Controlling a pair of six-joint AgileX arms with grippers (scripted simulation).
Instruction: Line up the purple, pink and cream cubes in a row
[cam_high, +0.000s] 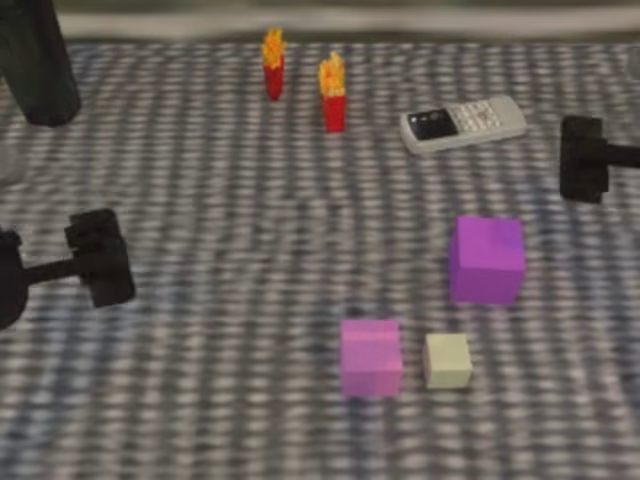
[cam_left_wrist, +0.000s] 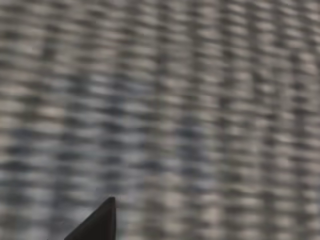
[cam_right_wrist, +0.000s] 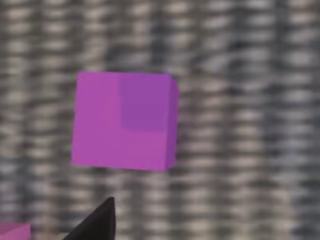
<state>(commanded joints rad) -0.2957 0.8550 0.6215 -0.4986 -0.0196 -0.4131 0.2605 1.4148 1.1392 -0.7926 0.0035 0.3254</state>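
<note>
The purple cube (cam_high: 487, 258) sits right of the table's centre and also fills the middle of the right wrist view (cam_right_wrist: 125, 120). Nearer the front edge, the pink cube (cam_high: 371, 357) and the small cream cube (cam_high: 448, 360) stand side by side with a narrow gap between them. A corner of the pink cube (cam_right_wrist: 12, 232) shows in the right wrist view. My right gripper (cam_high: 568, 160) hovers open at the right edge, behind the purple cube and apart from it. My left gripper (cam_high: 118, 256) is parked open at the far left over bare cloth.
Two red fries cartons (cam_high: 274, 65) (cam_high: 333, 95) stand at the back centre. A grey phone handset (cam_high: 463, 123) lies behind the purple cube. A dark column (cam_high: 40, 60) rises at the back left corner. Grey woven cloth (cam_high: 230, 230) covers the table.
</note>
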